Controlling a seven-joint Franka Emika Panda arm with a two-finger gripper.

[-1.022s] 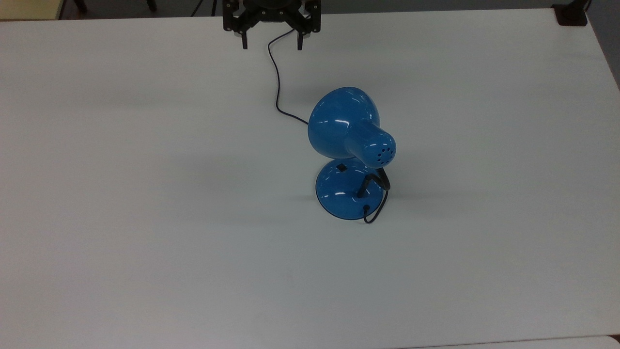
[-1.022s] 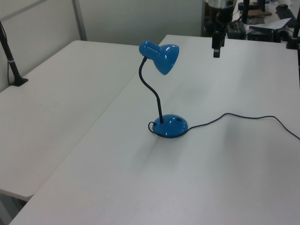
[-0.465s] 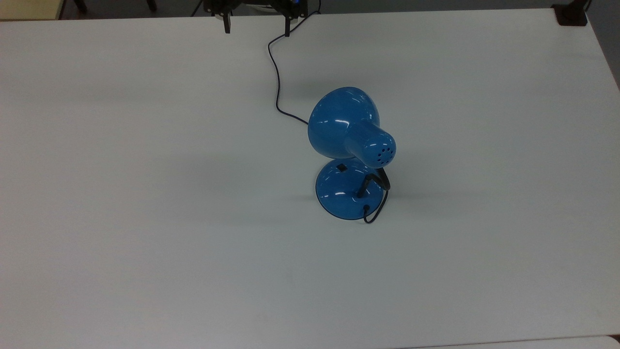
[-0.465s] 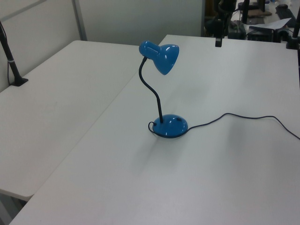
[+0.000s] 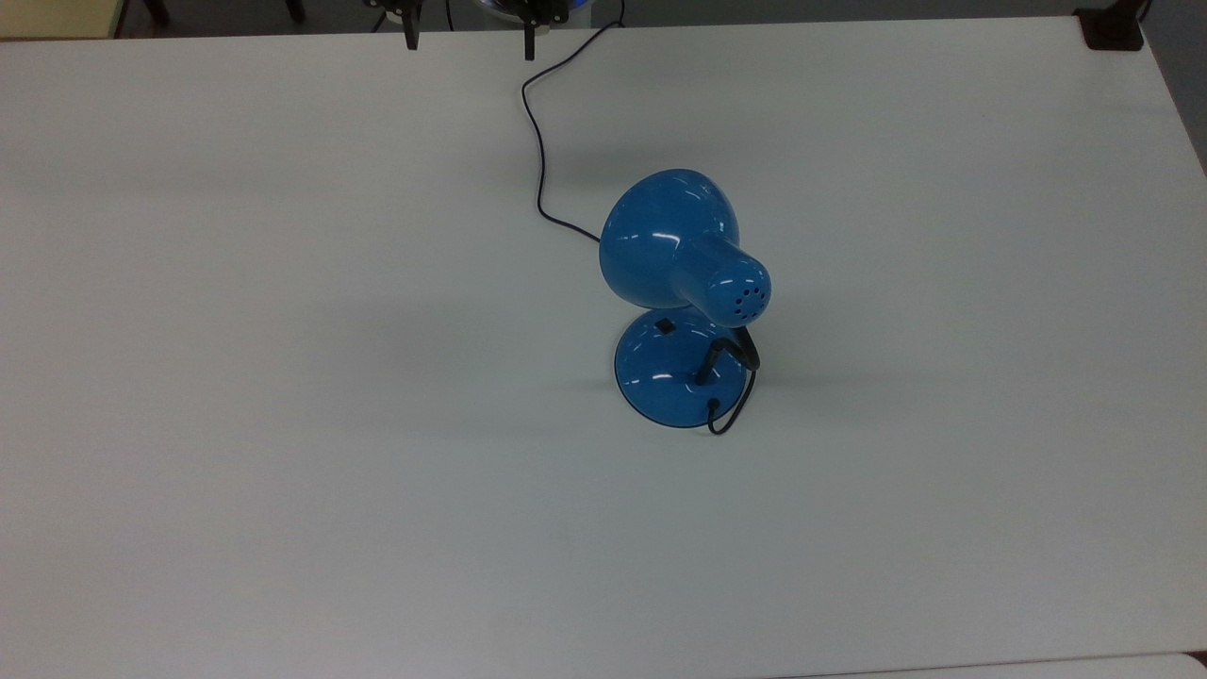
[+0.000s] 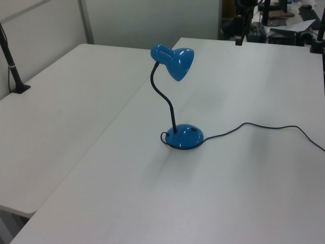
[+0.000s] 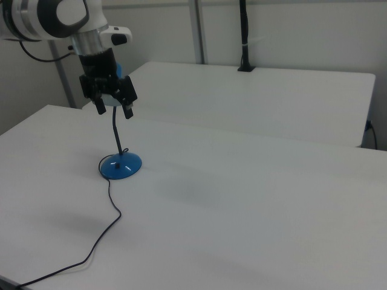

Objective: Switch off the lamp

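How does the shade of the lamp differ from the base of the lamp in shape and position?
The shade is bell-shaped and tilted; the base is a round low dome lying flat. The shade sits high on the black gooseneck; the base rests on the table and carries a small black switch. Both are glossy blue.

arm: glossy white rounded casing (image 7: 57, 15), grey joint ring | wrist: black | gripper (image 7: 113, 110): black blocky two-finger body, short black fingers (image 7: 129, 112)
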